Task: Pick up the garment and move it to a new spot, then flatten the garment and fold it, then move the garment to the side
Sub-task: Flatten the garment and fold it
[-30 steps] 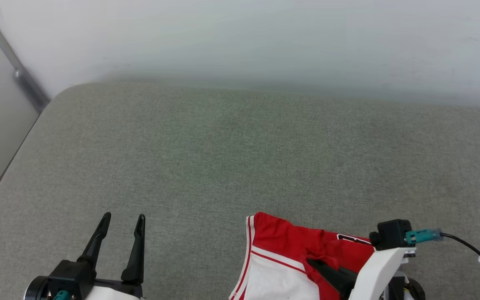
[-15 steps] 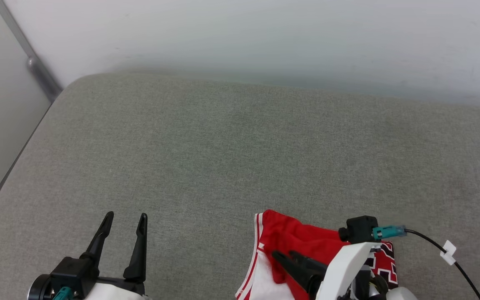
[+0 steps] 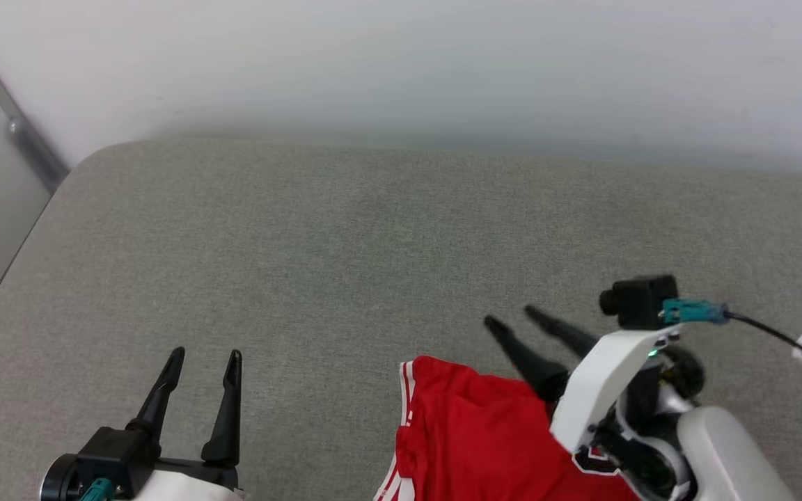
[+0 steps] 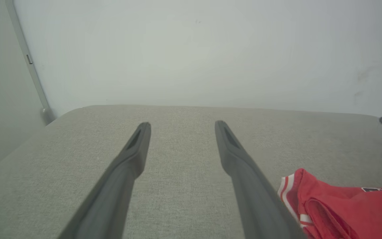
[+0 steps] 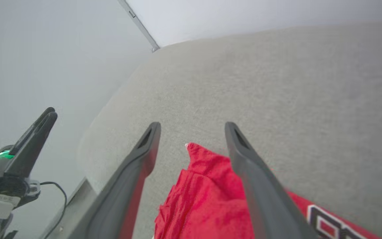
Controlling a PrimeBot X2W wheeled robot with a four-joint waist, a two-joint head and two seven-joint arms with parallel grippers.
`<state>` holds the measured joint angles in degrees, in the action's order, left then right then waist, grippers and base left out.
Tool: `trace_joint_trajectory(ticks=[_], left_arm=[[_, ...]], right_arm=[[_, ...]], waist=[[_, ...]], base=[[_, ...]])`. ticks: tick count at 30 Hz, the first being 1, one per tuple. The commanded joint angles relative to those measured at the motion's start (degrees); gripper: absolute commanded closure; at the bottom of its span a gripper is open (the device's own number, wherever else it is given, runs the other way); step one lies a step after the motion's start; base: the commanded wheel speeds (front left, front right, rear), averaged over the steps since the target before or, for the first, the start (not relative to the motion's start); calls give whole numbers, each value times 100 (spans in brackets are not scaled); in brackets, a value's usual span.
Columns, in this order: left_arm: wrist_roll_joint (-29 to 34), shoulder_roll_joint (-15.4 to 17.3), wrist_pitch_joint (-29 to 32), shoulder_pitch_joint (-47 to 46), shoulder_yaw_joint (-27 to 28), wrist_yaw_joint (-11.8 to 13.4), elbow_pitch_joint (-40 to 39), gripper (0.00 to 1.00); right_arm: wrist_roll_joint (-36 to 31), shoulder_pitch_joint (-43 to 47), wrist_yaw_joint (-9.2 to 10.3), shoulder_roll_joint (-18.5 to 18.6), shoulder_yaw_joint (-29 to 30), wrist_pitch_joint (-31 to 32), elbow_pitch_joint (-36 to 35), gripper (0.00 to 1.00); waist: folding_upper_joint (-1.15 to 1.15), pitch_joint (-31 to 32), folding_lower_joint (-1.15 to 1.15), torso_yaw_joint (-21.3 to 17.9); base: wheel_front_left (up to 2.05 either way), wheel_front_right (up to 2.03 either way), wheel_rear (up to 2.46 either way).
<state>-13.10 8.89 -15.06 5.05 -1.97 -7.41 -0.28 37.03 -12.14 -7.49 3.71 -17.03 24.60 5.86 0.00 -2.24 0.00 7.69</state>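
The red garment (image 3: 470, 431) lies crumpled on the grey cushion at the bottom centre of the head view, its red-white striped trim along the left edge. My right gripper (image 3: 512, 317) hovers open just past its far edge, fingers pointing up-left, holding nothing. In the right wrist view the garment (image 5: 207, 199) lies beneath and between the spread fingers of that gripper (image 5: 192, 127), with part of a black, white-edged print at the lower right. My left gripper (image 3: 205, 355) stands open and empty to the left, apart from the cloth. In the left wrist view the left gripper (image 4: 181, 125) has the garment (image 4: 343, 205) at the lower right.
A wide grey upholstered surface (image 3: 373, 243) stretches to a pale wall (image 3: 401, 62). A metal strip (image 3: 21, 132) runs down the left corner, where the cushion's left edge drops off. A black cable with a teal plug (image 3: 693, 311) trails from my right wrist.
My right gripper has lifted off the garment, moved farther up the view and opened. Red cloth now covers the white sleeve that showed earlier. The head camera shifted slightly; the left gripper stayed put.
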Motion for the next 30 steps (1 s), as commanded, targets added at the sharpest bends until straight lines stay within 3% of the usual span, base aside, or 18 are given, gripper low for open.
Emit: trace_joint_trajectory(ticks=[1, 5, 10, 18, 30], left_arm=[[4, -2, -13, -41, 11, -6, -43, 0], [-9, -60, -13, -69, 44, -6, -108, 0], [-5, -114, -13, -74, 63, -6, -197, 0], [-23, -238, -13, -20, 114, -6, -384, 0], [0, -300, -13, 99, 62, -6, -596, 0]], right_arm=[[-550, -215, 0, 367, 32, -210, -215, 0], [-1575, -339, 0, 951, 132, -833, -549, 0], [-2402, -156, 1, 1398, 643, -1650, -787, 0], [-2677, 747, 1, 1035, 1688, -2773, -1156, 0], [-2710, 1465, 1, 537, 1958, -3491, -1396, 0]], waist=[[0, 3, 0, -85], [0, -20, 0, -218], [0, -56, 0, -361], [0, -105, 0, -436], [0, -143, 0, -421]], base=[[0, 0, 0], [0, 0, 0], [0, 0, 0], [0, 0, 0], [0, 0, 0]])
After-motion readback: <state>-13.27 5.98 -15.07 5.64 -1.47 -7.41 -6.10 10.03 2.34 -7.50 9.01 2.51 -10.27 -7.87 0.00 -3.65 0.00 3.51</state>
